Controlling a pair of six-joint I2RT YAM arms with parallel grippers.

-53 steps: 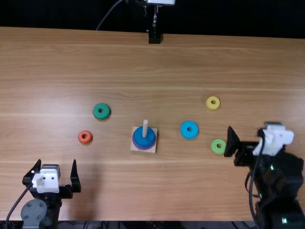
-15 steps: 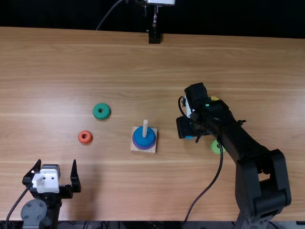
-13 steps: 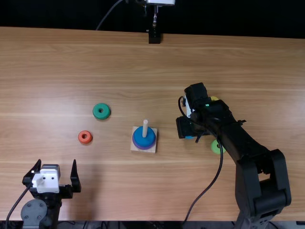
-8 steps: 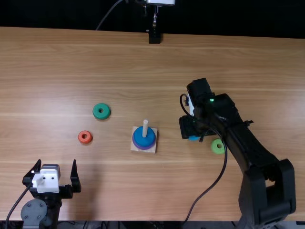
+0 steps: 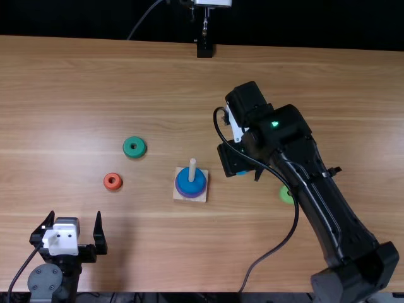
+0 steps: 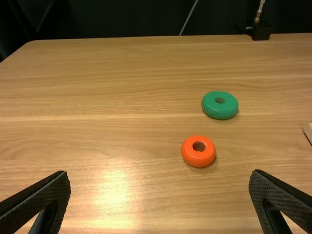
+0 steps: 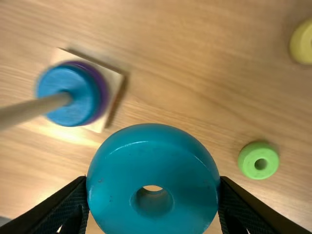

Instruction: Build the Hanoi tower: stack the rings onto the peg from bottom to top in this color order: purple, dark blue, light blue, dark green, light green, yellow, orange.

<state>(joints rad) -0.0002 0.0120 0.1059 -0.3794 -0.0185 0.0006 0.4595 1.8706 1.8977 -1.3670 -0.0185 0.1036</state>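
My right gripper [image 5: 240, 169] is up over the table, right of the peg base [image 5: 200, 197]. In the right wrist view that gripper [image 7: 153, 195] is shut on the light blue ring [image 7: 112, 165], held clear of the table. The dark blue ring [image 5: 190, 184] lies on the purple ring [image 5: 189, 195] around the upright peg [image 5: 192, 170]. My left gripper [image 5: 72, 230] stands open at the near left; in its wrist view the gripper [image 6: 161, 187] has nothing between its fingers. Dark green ring [image 5: 134, 147] and orange ring [image 5: 113, 182] lie left of the peg.
The light green ring [image 5: 286, 194] lies on the table beside the right arm. The yellow ring [image 7: 303, 43] rests farther off, in the right wrist view. A black stand [image 5: 204, 49] is at the table's far edge.
The right arm reached in from the right, took hold of the light blue ring and lifted it, and has since shifted left toward the peg. The left arm has kept still.
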